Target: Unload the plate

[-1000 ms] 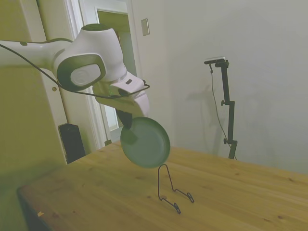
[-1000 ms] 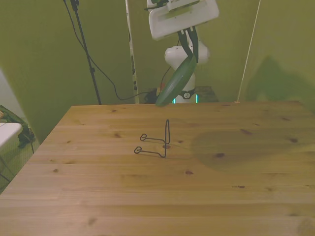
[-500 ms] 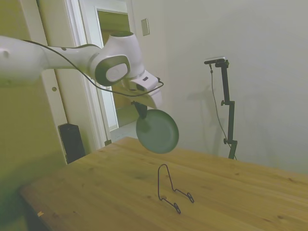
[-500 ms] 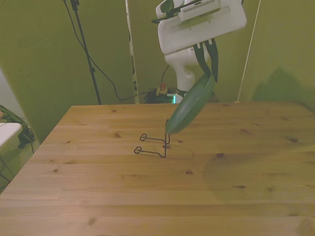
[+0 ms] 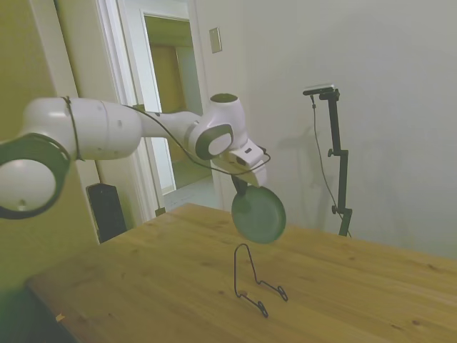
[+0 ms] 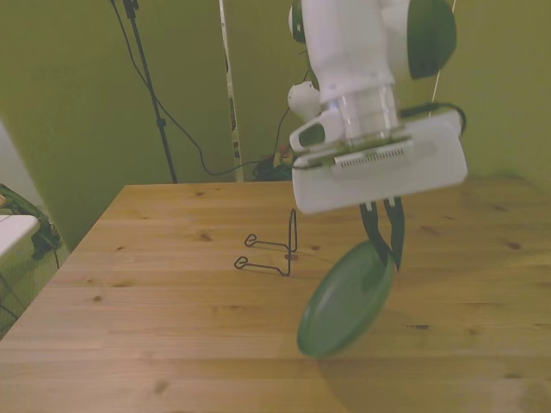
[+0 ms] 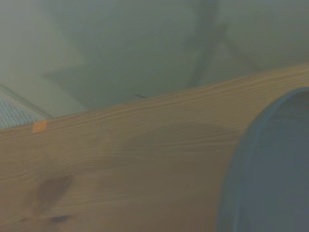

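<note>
The dark green plate (image 5: 258, 214) hangs tilted on edge in the air, with my gripper (image 5: 240, 191) shut on its upper rim. In the front view the plate (image 6: 346, 299) hovers above the wooden table (image 6: 155, 301), on the front view's right of the thin black wire stand (image 6: 277, 249) and closer to the camera. My gripper (image 6: 384, 249) comes down from above it. The wire stand (image 5: 251, 280) stands empty on the table, below and in front of the plate in the side view. The wrist view shows part of the plate (image 7: 275, 169) close up over the table (image 7: 120, 164).
An open doorway (image 5: 171, 107) and a black box (image 5: 107, 209) on the floor lie beyond the table's far-left end in the side view. A white object (image 6: 13, 232) sits off the table at the front view's left edge.
The arm has carried the plate from beyond the wire stand, lower and toward the front view's camera, ending on the stand's right there. The grip on the plate is unchanged.
</note>
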